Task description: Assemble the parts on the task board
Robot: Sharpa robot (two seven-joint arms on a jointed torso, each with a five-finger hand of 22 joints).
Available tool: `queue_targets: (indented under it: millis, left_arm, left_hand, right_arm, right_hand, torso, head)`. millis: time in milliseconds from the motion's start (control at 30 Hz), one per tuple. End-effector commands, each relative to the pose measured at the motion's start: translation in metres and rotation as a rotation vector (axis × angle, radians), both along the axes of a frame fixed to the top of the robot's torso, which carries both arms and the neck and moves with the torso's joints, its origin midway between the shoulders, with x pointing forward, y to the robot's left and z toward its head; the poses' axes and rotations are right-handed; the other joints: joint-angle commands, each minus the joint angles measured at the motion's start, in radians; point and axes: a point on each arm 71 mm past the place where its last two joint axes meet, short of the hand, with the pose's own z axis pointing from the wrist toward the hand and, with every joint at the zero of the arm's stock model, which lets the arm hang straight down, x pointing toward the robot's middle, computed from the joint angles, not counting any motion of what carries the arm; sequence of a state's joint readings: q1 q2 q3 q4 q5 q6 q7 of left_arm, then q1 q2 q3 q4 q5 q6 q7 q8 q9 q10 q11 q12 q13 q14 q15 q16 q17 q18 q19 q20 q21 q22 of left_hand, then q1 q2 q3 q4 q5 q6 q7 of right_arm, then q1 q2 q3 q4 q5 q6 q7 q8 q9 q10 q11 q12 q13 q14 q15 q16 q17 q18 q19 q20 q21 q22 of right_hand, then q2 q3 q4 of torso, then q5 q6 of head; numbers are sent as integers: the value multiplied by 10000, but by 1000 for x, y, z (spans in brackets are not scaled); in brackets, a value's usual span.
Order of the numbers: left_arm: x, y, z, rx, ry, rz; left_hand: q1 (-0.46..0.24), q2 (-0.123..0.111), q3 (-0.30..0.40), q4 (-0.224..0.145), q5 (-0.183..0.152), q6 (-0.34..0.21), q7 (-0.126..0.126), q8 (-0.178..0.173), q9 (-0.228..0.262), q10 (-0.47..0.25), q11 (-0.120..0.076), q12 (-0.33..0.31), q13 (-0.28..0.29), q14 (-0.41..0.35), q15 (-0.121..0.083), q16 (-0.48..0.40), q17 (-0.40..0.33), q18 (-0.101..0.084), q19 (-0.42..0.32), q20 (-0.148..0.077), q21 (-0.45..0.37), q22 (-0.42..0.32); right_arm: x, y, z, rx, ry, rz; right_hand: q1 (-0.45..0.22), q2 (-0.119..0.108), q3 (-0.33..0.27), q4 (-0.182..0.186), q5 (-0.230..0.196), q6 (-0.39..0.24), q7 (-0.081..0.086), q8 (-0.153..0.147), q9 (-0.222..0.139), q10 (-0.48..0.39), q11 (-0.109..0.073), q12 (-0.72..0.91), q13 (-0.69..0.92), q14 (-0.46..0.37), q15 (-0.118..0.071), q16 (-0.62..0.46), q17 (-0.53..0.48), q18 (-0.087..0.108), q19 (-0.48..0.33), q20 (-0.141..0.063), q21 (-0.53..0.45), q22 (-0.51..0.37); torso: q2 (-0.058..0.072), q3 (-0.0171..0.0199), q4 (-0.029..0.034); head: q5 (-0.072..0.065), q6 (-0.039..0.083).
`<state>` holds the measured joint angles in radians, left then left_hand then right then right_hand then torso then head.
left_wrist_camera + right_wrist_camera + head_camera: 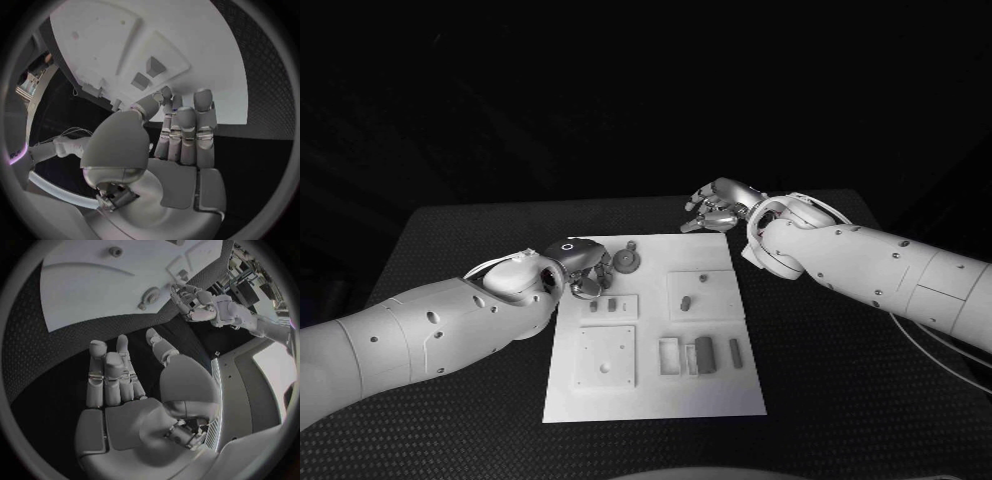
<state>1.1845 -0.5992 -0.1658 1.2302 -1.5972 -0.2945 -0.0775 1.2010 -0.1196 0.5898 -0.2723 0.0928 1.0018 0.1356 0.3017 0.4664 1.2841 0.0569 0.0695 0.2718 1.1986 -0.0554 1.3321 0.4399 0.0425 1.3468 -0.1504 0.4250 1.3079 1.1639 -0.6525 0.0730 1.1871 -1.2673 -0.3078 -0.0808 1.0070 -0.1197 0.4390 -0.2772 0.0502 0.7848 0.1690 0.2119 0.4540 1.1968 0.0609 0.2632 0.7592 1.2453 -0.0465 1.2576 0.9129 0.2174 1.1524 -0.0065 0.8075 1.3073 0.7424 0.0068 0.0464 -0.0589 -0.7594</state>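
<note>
Task board (653,395) lies flat mid-tabletop (459,235), long axis running away from the robot. Nearest, on its near half: a square plate (607,356) and a row of trays and grey parts (697,355) lying beside it. Further out, left hand (581,272) sits over the board's left edge at the far half; a small part (610,303) lies just beside its fingers (187,125), toward the board's middle. Left wrist view: fingers bent, close together, nothing between them. A round part (629,261) lies just past that hand. Farthest, right hand (715,210) hangs past the board's far right corner, off the board; fingers loosely extended in the right wrist view, holding nothing. Left hand is much nearer the parts — likely it picks next.
</note>
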Motion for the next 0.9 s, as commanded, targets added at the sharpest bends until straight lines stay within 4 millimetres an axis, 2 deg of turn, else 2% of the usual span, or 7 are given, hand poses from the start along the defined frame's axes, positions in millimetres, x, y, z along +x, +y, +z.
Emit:
queue_targets:
  millis: [33,233,433,467,500,533,900]
  left_arm:
    - [-1,0,-2,-19,82,-15]
    - [-1,1,-1,-80,51,34]
    - [-1,2,-1,-118,35,22]
    - [-1,2,-1,-128,24,14]
    - [-1,2,-1,-135,21,13]
    - [-1,2,0,-154,-12,33]
    - [-1,10,1,-247,-188,179]
  left_hand:
    - [-16,-120,-73,1,58,-113,-2,-52,-17,-57,0,-15,-2,-56,-10,-60,-13,748,-42,-40,-63,106]
    - [-1,-219,-96,-17,60,-587,189,-298,-134,-55,4,-1,16,-46,-6,-71,0,752,-3,-36,-110,113]
    - [-30,-399,-164,-23,50,-976,189,-475,-223,-100,20,-10,23,-63,9,-90,11,747,-3,-20,-161,124]
    - [-111,-445,-232,6,106,-1071,193,-515,-241,-112,25,-11,26,-67,16,-91,16,745,0,-17,-170,130]
    - [-231,-484,-354,23,397,-1214,195,-573,-264,-132,30,-12,29,-73,25,-90,24,746,0,-11,-180,139]
    - [-282,-504,-453,8,453,-1335,144,-620,-281,-145,30,-11,33,-73,20,-86,31,752,4,-13,-185,147]
    - [-290,-470,-621,-17,496,-1562,182,-673,-295,-172,28,-1,56,-76,17,-92,47,770,18,-14,-225,152]
  right_arm:
    - [0,1,0,-4,-12,97]
    - [0,1,0,-7,-9,86]
    - [0,0,0,-9,-12,81]
    - [0,0,0,-10,-12,76]
    - [0,0,0,-9,-14,74]
    - [0,0,0,-8,-18,72]
    - [0,-1,0,-8,-27,71]
  right_hand:
    - [-93,-7,69,-18,20,16,82,40,-15,45,22,-44,13,-76,-21,-59,16,444,0,-92,-58,160]
    - [-93,-10,69,-18,20,14,83,40,-15,44,22,-45,14,-76,-20,-60,16,444,0,-91,-58,160]
    - [-92,-14,69,-20,20,13,83,39,-16,44,23,-47,15,-77,-20,-60,16,444,-1,-91,-59,160]
    - [-92,-14,69,-20,20,12,83,39,-16,44,23,-47,15,-77,-20,-60,16,444,-1,-91,-59,160]
    - [-92,-14,69,-20,20,12,83,39,-16,44,23,-47,15,-77,-20,-60,16,444,-1,-91,-59,160]
    - [-92,-14,69,-21,20,12,83,39,-16,44,23,-47,16,-77,-20,-60,16,444,-1,-91,-59,160]
    - [-93,-11,71,-18,21,12,83,41,-17,46,23,-49,19,-77,-20,-60,17,444,-1,-91,-59,160]
  torso:
    - [0,1,-2]
    - [-1,-3,1]
    - [-2,-2,-1]
    - [-2,-3,0]
    - [-2,-3,0]
    - [0,-1,2]
    - [1,1,0]
  head:
    - [-1,8]
    - [0,10]
    - [-2,7]
    - [-2,7]
    - [-2,7]
    - [-7,10]
    - [-10,41]
